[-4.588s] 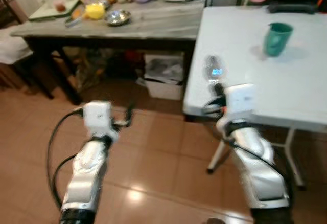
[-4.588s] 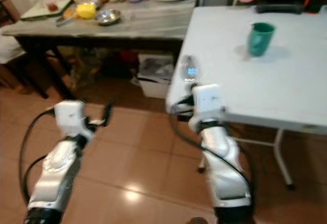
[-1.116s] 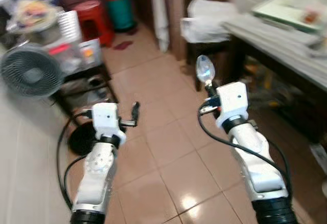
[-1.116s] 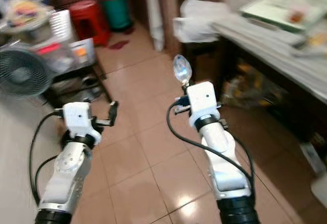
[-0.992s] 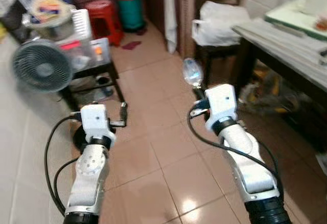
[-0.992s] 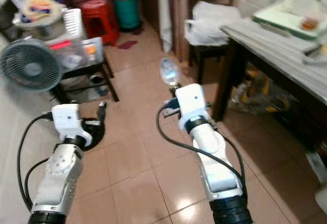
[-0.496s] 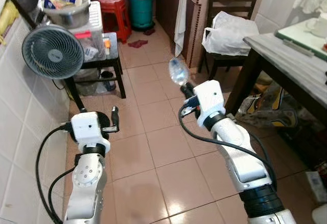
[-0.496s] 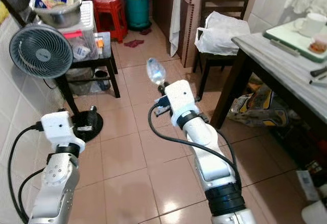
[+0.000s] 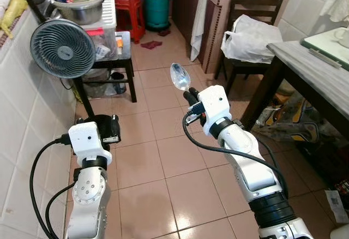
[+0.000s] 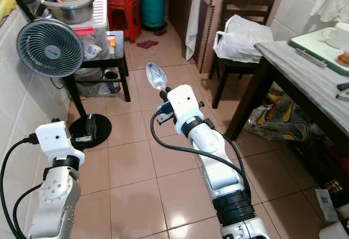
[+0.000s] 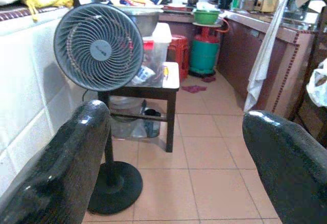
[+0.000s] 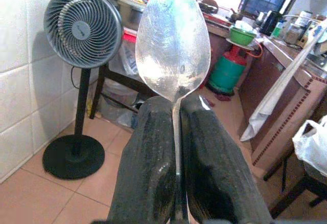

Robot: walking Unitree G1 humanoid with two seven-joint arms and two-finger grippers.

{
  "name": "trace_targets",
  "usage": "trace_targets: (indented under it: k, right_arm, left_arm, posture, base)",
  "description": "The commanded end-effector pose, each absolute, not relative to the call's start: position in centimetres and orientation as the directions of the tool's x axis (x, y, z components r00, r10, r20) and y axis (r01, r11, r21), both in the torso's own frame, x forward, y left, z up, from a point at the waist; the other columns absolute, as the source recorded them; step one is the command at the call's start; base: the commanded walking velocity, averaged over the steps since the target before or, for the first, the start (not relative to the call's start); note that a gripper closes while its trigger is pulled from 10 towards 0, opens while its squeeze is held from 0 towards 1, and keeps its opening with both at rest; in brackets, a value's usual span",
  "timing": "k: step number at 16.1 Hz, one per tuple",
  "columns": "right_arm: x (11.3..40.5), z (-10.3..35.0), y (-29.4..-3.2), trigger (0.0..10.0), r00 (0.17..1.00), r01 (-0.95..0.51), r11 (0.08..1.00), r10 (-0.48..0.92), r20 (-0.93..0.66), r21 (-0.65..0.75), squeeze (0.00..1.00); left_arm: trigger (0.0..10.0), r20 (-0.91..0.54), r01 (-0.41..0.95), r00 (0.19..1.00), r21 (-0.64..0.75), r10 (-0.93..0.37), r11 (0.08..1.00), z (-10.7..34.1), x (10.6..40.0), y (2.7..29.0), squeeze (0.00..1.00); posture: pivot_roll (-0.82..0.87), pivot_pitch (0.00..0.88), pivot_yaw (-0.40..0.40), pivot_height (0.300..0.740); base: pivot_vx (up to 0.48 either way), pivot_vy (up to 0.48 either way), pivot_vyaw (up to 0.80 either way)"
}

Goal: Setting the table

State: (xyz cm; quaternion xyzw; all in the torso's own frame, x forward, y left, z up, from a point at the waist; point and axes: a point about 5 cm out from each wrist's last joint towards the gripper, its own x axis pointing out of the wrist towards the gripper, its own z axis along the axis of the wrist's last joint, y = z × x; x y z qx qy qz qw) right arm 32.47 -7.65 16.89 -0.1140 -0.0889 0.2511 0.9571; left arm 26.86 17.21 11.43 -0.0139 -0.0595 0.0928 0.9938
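Two fingers [image 12: 153,157] pinching spoon [image 12: 172,42], right tool [image 12: 176,132]

A tiled floor [image 9: 163,157] carries a standing fan [image 9: 59,48] and a stool [image 9: 124,7].

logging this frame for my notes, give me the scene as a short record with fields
right gripper: fingers shut on the spoon, bowl end up, held over the tiled floor
left gripper: fingers open, nothing between them
ahead left: standing fan beside a small black table
right side: grey table, chair with a white bag
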Motion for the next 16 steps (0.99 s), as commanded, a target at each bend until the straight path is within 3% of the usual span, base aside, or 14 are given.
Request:
trace_targets:
  k: [1, 6, 8, 12, 16]
  right_arm:
    - [32.7, 17.2, -8.3, 10.0, 0.872, -0.427, 0.864, 0.471, 0.134, -0.266, 0.0]
    - [32.3, 15.9, -10.4, 10.0, 0.918, -0.334, 0.901, 0.378, 0.123, -0.277, 0.0]
    - [32.4, 15.9, -10.6, 10.0, 0.927, -0.3, 0.903, 0.352, 0.13, -0.307, 0.0]
    - [32.6, 15.8, -9.1, 10.0, 0.89, -0.385, 0.862, 0.441, 0.114, -0.329, 0.0]
    - [32.9, 16.0, -9.0, 10.0, 0.877, -0.416, 0.836, 0.473, 0.086, -0.357, 0.0]
  left_arm:
    - [10.0, 0.117, -0.169, 0.978, -0.029, 0.172, 0.985, 11.6, 27.1, 16.8, 0.0]
    - [10.0, 0.1, -0.09, 0.991, -0.006, 0.09, 0.996, 11.6, 27.8, 15.9, 0.0]
    - [10.0, 0.097, -0.101, 0.99, 0.001, 0.1, 0.995, 11.4, 28.1, 16.6, 0.0]
    - [10.0, 0.111, -0.206, 0.972, -0.036, 0.209, 0.978, 11.4, 27.7, 17.6, 0.0]
    - [10.0, 0.105, -0.222, 0.969, -0.031, 0.224, 0.975, 10.7, 27.0, 16.9, 0.0]
  posture:
    - [-0.09, 0.059, -0.031, 0.74]
    - [-0.15, 0.073, 0.037, 0.74]
    - [-0.16, 0.076, 0.018, 0.74]
    - [-0.11, 0.072, -0.044, 0.74]
    - [-0.1, 0.067, -0.158, 0.74]
  base:
    - [0.0, 0.0, 0.0]
    - [0.0, 0.0, 0.0]
    - [0.0, 0.0, 0.0]
    - [0.0, 0.0, 0.0]
    - [0.0, 0.0, 0.0]
